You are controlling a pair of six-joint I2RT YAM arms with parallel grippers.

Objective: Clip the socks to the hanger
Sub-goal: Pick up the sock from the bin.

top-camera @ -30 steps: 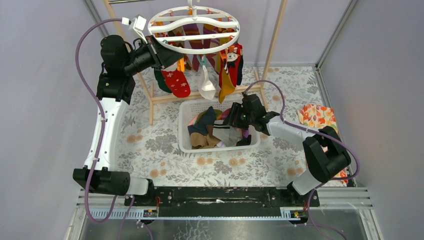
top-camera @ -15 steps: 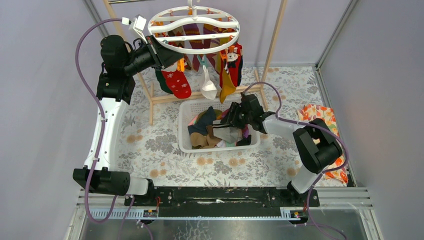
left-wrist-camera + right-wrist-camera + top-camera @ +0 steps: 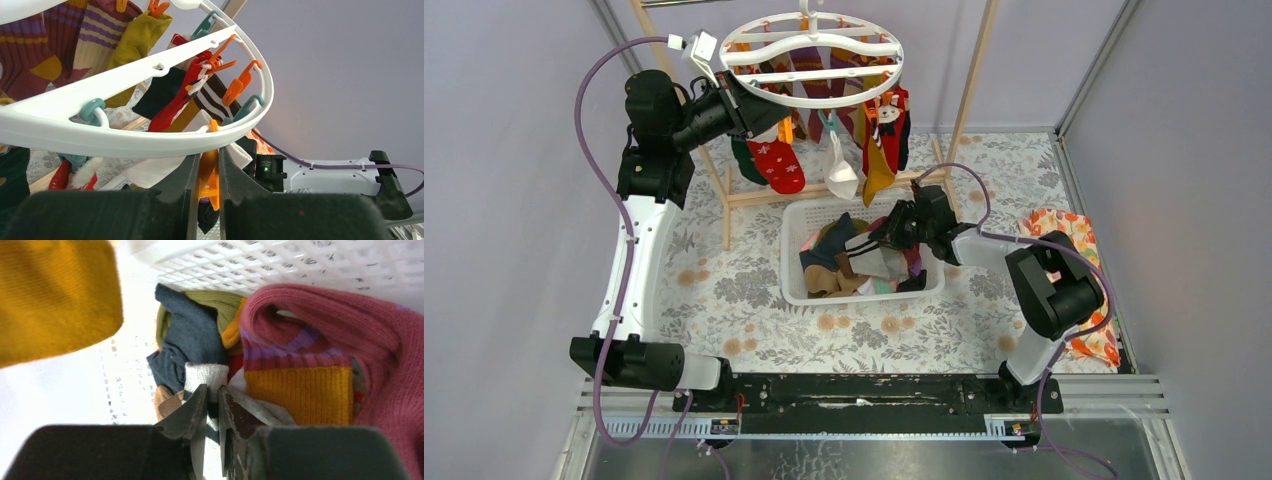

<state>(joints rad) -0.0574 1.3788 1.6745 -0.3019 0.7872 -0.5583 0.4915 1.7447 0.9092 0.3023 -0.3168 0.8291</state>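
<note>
Picking stage: the right end effector (image 3: 212, 390) was seemingly closing on a pale grey knitted sock (image 3: 202, 372) in the white slotted plastic basket (image 3: 280, 260). The left end effector (image 3: 209, 155) gripped an orange plastic clip (image 3: 210, 185). The next move called for lifting the sock there.

No writing, label, brand or number can be read anywhere here. The marks on the hanging fabric socks in mixed colours (image 3: 776, 160) are snowflakes, stripes and faces, not letters.

Right tool (image 3: 212, 389) now closing on sock (image 3: 202, 373)
</note>
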